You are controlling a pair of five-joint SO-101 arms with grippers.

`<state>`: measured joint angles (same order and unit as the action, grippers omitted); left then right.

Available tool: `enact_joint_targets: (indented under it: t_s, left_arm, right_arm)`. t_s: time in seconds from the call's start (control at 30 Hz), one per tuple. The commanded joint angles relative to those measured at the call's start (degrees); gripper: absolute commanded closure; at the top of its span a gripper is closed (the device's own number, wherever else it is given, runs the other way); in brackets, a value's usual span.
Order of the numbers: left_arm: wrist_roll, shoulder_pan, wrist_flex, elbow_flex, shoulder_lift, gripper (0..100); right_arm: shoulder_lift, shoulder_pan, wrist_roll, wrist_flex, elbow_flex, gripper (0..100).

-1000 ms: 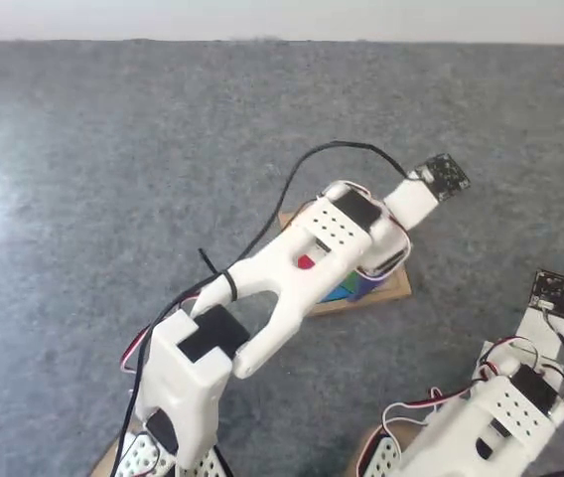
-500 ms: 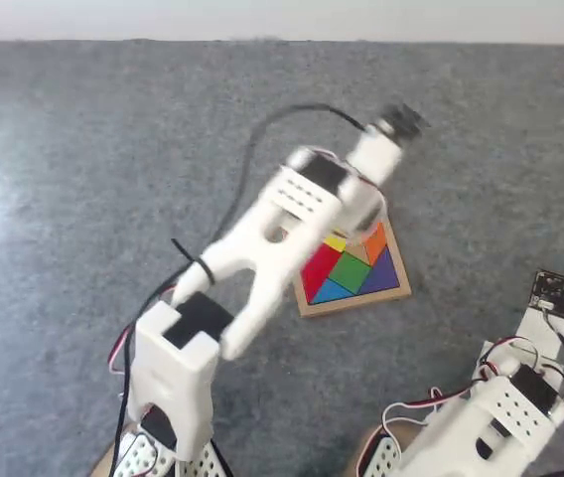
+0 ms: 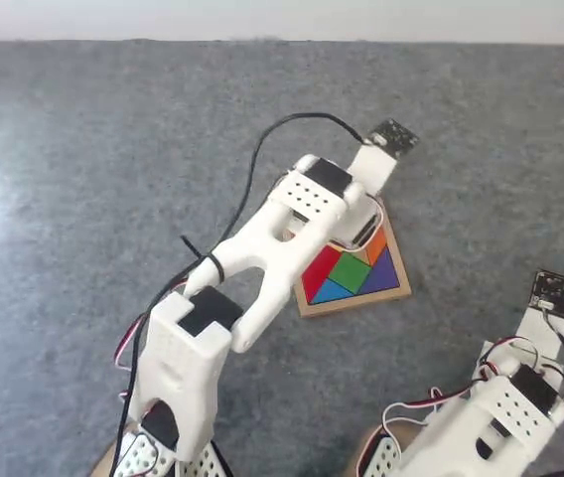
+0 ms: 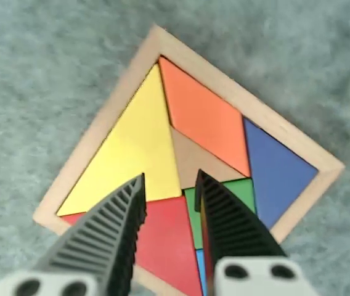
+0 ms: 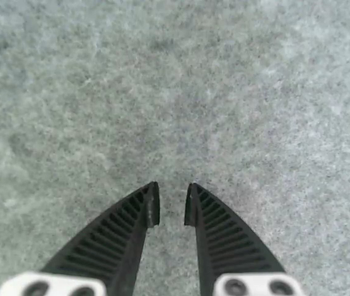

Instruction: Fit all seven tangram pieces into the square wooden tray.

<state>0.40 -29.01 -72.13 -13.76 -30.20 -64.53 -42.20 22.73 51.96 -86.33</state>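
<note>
While my left arm [image 3: 282, 243] stretches out over the square wooden tray [image 4: 249, 106], my left gripper [image 4: 170, 183] hangs just above it. Its fingers are spread a little way, with nothing between them. Below the tips is the seam where the big yellow triangle [image 4: 129, 148] meets the red triangle [image 4: 166, 231]. Against the yellow one's other long side lies the orange parallelogram [image 4: 206, 114], and the dark blue triangle [image 4: 273, 169] fills the corner next to it. A green piece [image 4: 244, 188] shows past one finger, and a sliver of a light blue piece [image 4: 198, 271] shows beside the red. Between yellow, orange and green sits a tan triangle [image 4: 195, 161]; I cannot tell whether it is an unpainted piece or the tray's floor. The coloured pieces all lie flat inside the rim.

Seen from the high view, the tray sits turned only slightly near the middle of the grey desk [image 3: 103, 159], partly under my left wrist. My right arm [image 3: 500, 412] is at the near right corner, well apart from the tray. My right gripper [image 5: 172, 205] points down at the grey surface, tips nearly together with a narrow gap, holding nothing.
</note>
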Motion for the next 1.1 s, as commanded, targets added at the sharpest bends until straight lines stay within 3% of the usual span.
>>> enact_joint_targets:
  t_s: [0.0,0.07,0.2,0.33,0.53,0.7,1.07]
  left_arm:
    - [2.3,3.8,1.1,1.5,9.9,91]
    - [2.5,5.9,3.9,6.6,16.7,91]
    - [2.4,9.7,16.2,26.3,33.2,91]
    - [2.1,15.4,28.1,48.0,50.4,91]
    - [-1.7,24.1,40.1,75.2,71.3,91]
    - [-3.2,29.0,41.4,87.5,85.1,91]
    - [-3.3,37.5,41.5,105.1,105.1,91]
  right_arm:
    - [-1.4,0.7,0.4,-1.1,0.4,93.9]
    - [-1.6,0.7,0.4,-1.1,0.7,99.0]
    - [-7.0,3.6,0.4,-0.7,-0.3,99.1]
    - [-16.5,12.6,0.8,0.8,-2.7,99.1]
    - [-34.0,26.9,0.8,12.4,-4.8,99.0]
    - [-39.3,35.3,1.9,17.2,-6.2,99.0]
    - [-39.5,36.8,2.5,16.9,-10.2,98.9]
